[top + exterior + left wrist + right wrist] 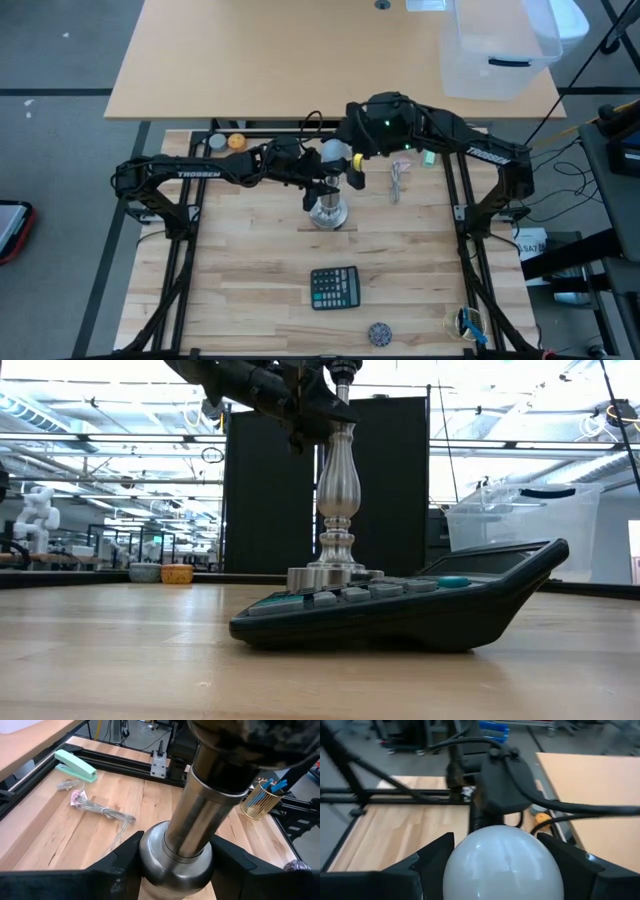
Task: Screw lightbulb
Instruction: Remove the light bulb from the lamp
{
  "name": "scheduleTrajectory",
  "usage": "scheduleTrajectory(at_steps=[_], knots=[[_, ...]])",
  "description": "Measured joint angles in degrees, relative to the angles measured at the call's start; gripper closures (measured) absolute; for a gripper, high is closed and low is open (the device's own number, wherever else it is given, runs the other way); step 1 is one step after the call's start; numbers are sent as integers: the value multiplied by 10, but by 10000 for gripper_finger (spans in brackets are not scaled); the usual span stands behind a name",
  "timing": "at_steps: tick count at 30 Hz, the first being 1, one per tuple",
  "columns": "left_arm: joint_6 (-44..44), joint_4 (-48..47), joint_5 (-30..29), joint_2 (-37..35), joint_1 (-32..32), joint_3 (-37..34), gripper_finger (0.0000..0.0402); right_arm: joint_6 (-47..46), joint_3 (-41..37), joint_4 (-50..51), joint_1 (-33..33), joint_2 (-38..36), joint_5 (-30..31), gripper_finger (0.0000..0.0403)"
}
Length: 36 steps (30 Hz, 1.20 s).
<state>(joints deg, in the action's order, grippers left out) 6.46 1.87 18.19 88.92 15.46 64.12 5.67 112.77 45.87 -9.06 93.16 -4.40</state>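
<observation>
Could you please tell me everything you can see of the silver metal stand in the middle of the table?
The polished silver metal stand stands upright on the wooden table, behind the dark calculator. It has a round stepped base, a curved baluster-shaped stem and a dark socket top. The left claw grips it, one dark finger on each side of a rounded bulge in the stem. Above it, the small frosted white globe lightbulb sits between the right claw's fingers; whether bulb and socket touch cannot be seen.

Bright ceiling lights are shining evenly, and shadows are staying soft. The background behind the lightbulb is looking blurred in the right wrist view.
</observation>
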Motion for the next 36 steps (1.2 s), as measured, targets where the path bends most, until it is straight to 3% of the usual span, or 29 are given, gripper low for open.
scheduleTrajectory(at_steps=[9,20,24,36], knots=[[-10,2,22,0,1,0,226,115,0,5,-63,1,-176,142],[-10,1,45,0,2,0,226,201,-1,-18,-113,24,-346,133],[-6,-2,50,0,3,0,226,210,-1,-46,-115,36,-381,132],[12,-14,28,-1,4,1,227,204,-1,-67,-119,46,-395,127]])
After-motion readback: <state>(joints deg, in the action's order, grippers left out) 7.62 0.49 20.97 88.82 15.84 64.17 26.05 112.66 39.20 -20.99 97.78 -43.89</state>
